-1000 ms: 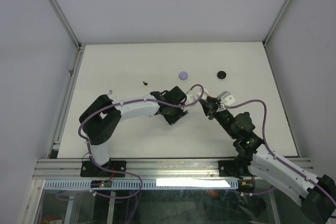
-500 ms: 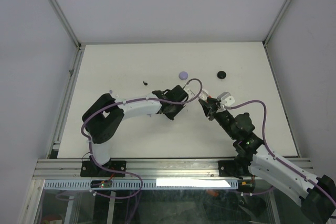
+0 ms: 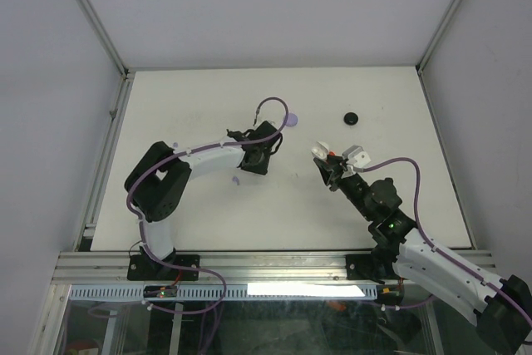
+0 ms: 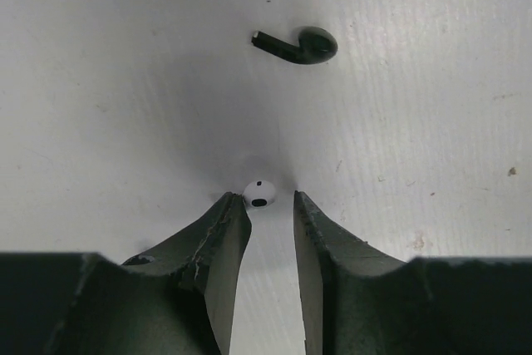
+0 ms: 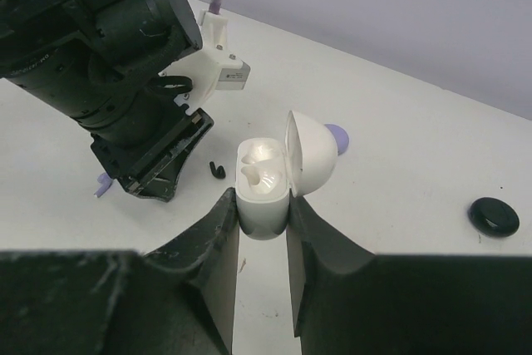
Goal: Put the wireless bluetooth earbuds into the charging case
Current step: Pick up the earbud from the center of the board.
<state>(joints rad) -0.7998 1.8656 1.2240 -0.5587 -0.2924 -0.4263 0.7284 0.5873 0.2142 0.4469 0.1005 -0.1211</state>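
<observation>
My right gripper [image 5: 262, 197] is shut on the white charging case [image 5: 264, 190], held upright with its lid [image 5: 312, 152] open and both sockets empty. In the top view the case [image 3: 331, 155] hangs above the table right of centre. My left gripper [image 4: 270, 199] is low over the table with its jaws slightly apart. A white earbud [image 4: 260, 193] sits at their tips against the left finger, with a gap to the right one. A black earbud [image 4: 296, 45] lies just beyond. A lilac earbud [image 3: 236, 179] lies near the left arm.
A lilac round case [image 5: 337, 136] sits behind the held case, and a black round case [image 3: 352, 117] lies at the far right. The left wrist [image 5: 125, 64] is close to the left of the held case. Raised rails edge the table.
My left arm has swung away from the held case, left and farther back, to the black earbud. Its jaws narrowed, then parted a little. The right arm has not moved.
</observation>
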